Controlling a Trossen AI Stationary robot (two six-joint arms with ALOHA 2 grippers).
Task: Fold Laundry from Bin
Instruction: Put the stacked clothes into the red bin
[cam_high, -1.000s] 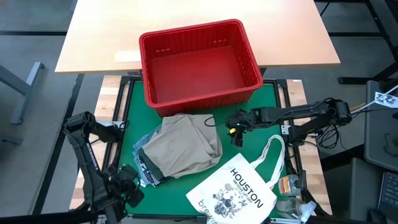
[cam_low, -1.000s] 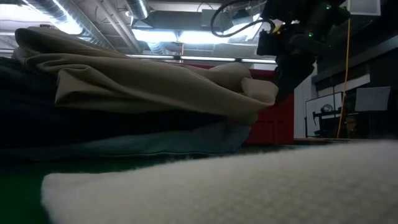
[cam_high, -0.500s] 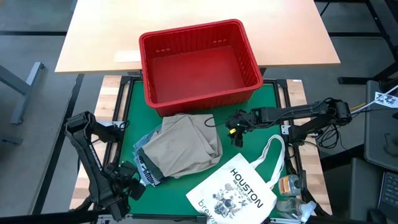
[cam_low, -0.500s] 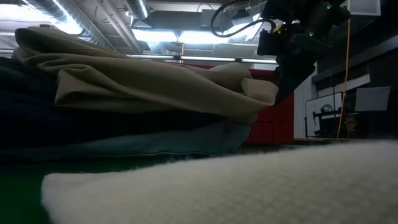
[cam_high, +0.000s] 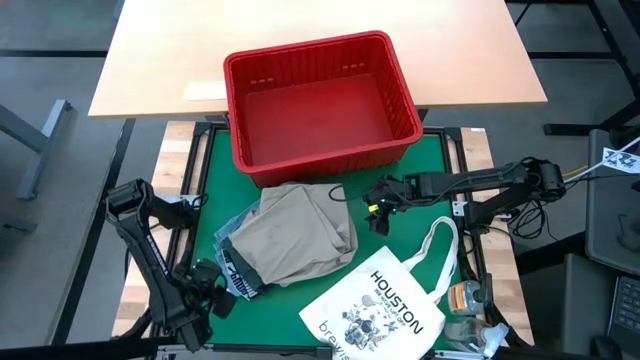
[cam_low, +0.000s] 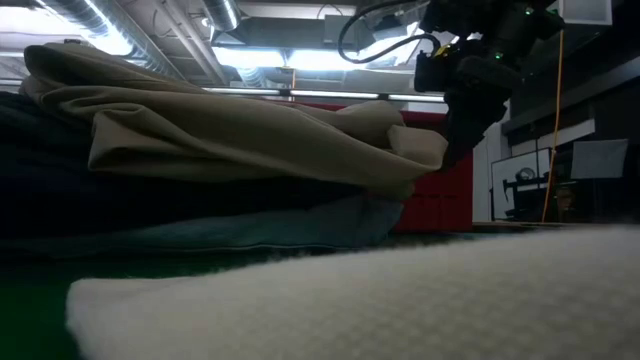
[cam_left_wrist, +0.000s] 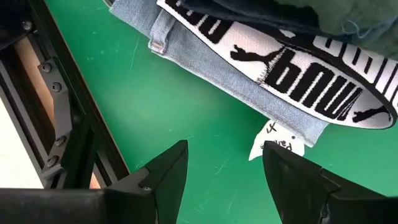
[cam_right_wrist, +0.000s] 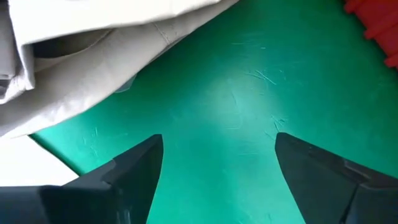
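Hands both open, holding nothing: left hand (cam_left_wrist: 224, 165) over green counter (cam_left_wrist: 186, 106) beside laundry (cam_high: 290, 235); right hand (cam_right_wrist: 217, 162) likewise.

Your widest bare stretch of green mat (cam_high: 410, 190) lies to the right of the laundry (cam_high: 290, 235) pile, between the bin (cam_high: 320, 100) and the tote (cam_high: 385, 305); the right gripper (cam_high: 378, 207) hangs over it with fingers spread and nothing between them. The bin blocks the far side of the mat, its near wall just beside the pile. The tote covers the near right corner, its strap looping toward the right arm. On the left, only a narrow strip of mat runs between the pile's denim edge (cam_left_wrist: 249, 93) and the table frame (cam_left_wrist: 68, 124); the left gripper (cam_left_wrist: 225, 163) sits there, fingers apart, close to the denim's paper tag (cam_left_wrist: 278, 142).
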